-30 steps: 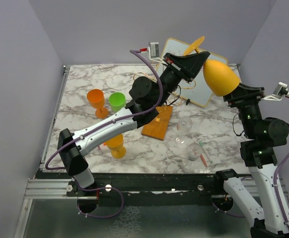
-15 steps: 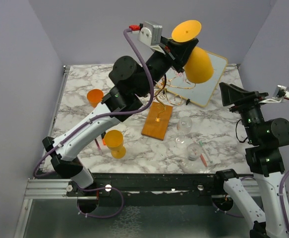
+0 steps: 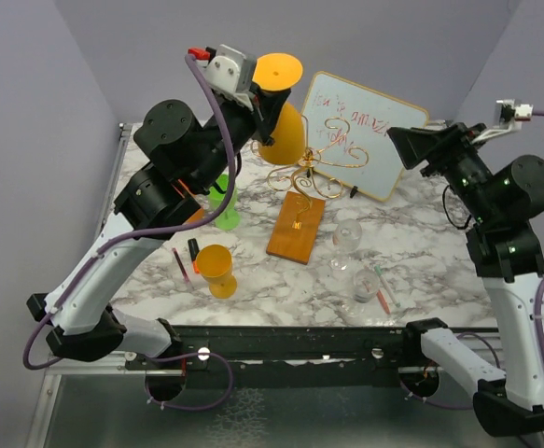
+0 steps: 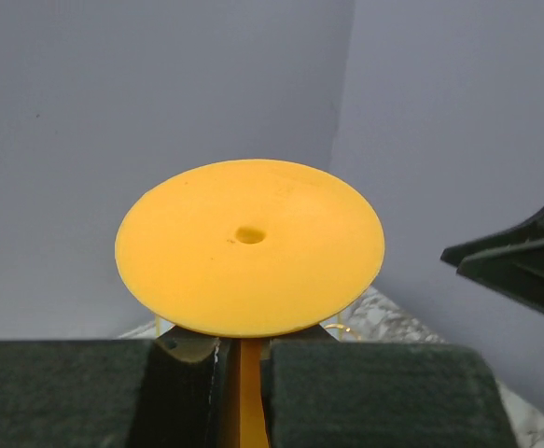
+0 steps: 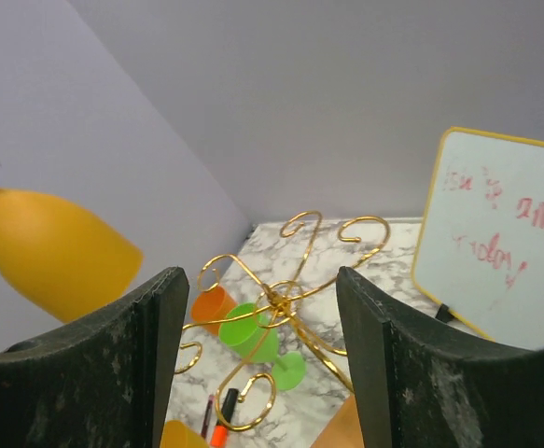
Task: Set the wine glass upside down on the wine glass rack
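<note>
Clenching the stem of an upside-down yellow-orange plastic wine glass (image 4: 249, 245), the left pincer (image 4: 242, 387) holds it foot-up for hanging; the gold wire rack (image 3: 313, 170) stands below-right of it. The right pincer (image 5: 258, 364) is released, empty.

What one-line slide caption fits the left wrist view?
Left gripper pinching the stem of a yellow wine glass, round foot toward the camera.

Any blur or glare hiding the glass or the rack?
Top external: even light, no glare on the whiteboard, rack wire thin but readable. Left wrist: yellow glass foot sharp. Right wrist: own fingers soft and dark, rack crisp.
</note>
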Robot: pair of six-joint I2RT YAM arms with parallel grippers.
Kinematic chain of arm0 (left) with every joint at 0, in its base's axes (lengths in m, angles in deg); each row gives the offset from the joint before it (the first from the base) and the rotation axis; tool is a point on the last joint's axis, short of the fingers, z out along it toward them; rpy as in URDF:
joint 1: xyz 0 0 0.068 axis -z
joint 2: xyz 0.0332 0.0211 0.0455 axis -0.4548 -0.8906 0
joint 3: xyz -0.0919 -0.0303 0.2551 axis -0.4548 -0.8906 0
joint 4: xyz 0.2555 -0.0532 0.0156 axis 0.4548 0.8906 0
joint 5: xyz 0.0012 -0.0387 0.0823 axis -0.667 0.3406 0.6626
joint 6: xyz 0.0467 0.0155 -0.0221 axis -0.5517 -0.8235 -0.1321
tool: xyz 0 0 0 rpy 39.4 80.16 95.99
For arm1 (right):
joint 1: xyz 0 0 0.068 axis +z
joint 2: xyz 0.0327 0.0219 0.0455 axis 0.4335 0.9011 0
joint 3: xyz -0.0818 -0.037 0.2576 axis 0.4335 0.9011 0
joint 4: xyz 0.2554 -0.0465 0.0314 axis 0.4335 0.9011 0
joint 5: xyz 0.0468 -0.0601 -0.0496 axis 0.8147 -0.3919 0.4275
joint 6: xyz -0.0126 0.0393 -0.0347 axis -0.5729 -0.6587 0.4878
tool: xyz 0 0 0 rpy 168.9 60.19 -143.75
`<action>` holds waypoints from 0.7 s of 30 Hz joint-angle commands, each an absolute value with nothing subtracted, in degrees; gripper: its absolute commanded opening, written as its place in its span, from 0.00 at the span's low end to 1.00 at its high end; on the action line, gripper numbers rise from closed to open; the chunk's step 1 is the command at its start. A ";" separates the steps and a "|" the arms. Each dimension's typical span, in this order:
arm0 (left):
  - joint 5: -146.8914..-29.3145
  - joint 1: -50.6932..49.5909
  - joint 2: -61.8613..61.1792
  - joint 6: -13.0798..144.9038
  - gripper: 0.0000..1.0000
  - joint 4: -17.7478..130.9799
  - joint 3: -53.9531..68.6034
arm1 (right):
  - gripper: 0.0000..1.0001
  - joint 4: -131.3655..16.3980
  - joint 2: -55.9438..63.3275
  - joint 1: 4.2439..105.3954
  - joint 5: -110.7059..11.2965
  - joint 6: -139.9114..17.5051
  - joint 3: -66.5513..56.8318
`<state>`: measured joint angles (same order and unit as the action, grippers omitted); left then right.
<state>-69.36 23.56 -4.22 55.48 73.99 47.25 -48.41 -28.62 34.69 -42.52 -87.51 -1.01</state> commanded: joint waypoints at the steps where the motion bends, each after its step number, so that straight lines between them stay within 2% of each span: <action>1: -65.61 22.96 0.55 48.32 0.00 77.30 40.24 | 0.70 -42.87 -20.98 34.86 -24.26 -86.08 -9.10; 4: -62.04 22.96 3.72 47.71 0.00 79.52 36.24 | 0.70 -48.52 -15.97 34.83 -9.91 -90.33 -12.26; 6: -58.95 22.96 6.09 47.00 0.00 80.00 32.98 | 0.70 -53.72 -13.73 34.90 -5.53 -95.24 -13.09; 9: -56.57 22.96 9.07 45.44 0.00 80.50 28.92 | 0.70 -57.54 -11.54 35.70 -4.41 -99.91 -14.33; 15: -60.21 22.96 13.31 43.67 0.00 79.58 22.31 | 0.70 -49.91 -4.68 44.42 -11.71 -97.59 -21.89; 21: -63.59 22.96 15.86 42.79 0.00 76.10 15.82 | 0.66 -53.20 0.41 47.20 -13.37 -108.71 -24.01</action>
<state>-60.79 22.93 14.29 44.77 79.32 19.40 -51.88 -2.06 46.40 -11.92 -100.95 -22.81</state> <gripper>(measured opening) 0.067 0.669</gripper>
